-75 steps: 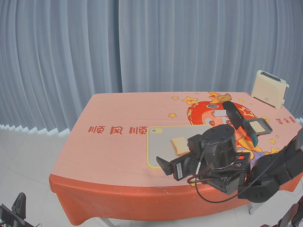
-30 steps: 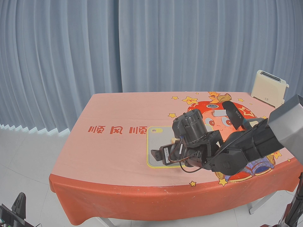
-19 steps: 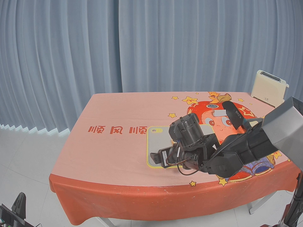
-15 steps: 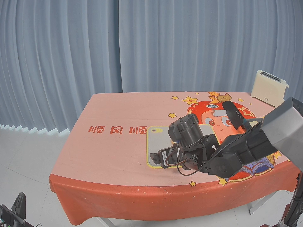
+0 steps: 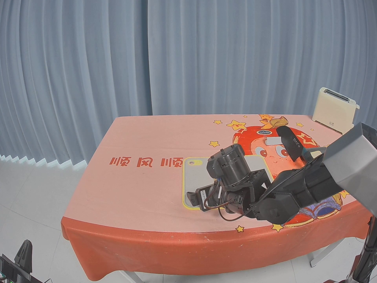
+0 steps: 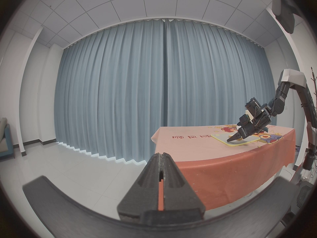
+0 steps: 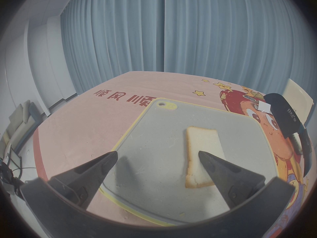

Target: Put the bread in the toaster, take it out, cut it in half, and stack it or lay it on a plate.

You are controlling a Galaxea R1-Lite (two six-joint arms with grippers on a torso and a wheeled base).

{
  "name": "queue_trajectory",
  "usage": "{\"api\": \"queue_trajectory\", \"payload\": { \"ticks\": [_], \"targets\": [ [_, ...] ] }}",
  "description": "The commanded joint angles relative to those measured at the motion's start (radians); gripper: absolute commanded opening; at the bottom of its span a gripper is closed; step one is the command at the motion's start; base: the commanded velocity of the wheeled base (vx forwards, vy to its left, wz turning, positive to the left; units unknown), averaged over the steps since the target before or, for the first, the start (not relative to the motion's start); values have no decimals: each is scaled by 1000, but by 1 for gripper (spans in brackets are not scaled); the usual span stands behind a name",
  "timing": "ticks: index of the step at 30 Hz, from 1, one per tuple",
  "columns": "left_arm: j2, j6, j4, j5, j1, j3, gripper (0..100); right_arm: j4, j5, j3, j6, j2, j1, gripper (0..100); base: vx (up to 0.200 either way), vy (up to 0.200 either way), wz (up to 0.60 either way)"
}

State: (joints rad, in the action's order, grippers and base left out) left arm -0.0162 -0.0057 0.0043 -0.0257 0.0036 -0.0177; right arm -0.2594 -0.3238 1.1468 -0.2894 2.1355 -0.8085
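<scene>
The left gripper [image 6: 159, 179] hangs low off the left side of the table [image 5: 149, 185], well apart from it, its two fingers pressed together with nothing between them. A blue-grey curtain [image 5: 157, 48] closes off the room behind.

The tabletop wears an orange-pink cloth printed with stars and a cartoon face. Near the middle of its front edge lies a grey cutting board [image 7: 155, 133] with a yellow rim, its hanging hole turned toward the tabletop's far edge.

Over the front part of that board the right gripper [image 7: 157, 153] is held low, its dark fingers spread wide apart and empty. One fingertip is above the board's front left corner. The other comes in over the front half of the bread [image 7: 203, 141]; whether it touches the crumb cannot be told.

The bread, a narrow pale piece with crust along its edges, lies flat on the right half of the board, its long side running from the front toward the back.

Right of the board, on the printed face, lies a knife [image 5: 292, 144] with a broad black blade, the blade pointing to the far edge.

At the tabletop's far right corner a cream toaster [image 5: 334, 111] stands upright, its slot facing up, well apart from the board and the bread.
</scene>
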Motion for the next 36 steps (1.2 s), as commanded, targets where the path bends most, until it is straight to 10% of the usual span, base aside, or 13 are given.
{"api": "queue_trajectory", "payload": {
  "ticks": [1,9,10,36],
  "targets": [
    [16,0,0,0,1,16,0,2,-3,1,-1,4,-4,100,0,0,0],
    [16,0,0,0,1,16,0,0,-15,-4,-1,4,-12,100,0,0,0],
    [16,0,0,0,1,16,0,0,-15,-4,-1,4,-12,0,0,0,0],
    [16,0,0,0,1,16,0,-1,-41,-18,1,-88,-18,0,0,0,0]
  ]
}}
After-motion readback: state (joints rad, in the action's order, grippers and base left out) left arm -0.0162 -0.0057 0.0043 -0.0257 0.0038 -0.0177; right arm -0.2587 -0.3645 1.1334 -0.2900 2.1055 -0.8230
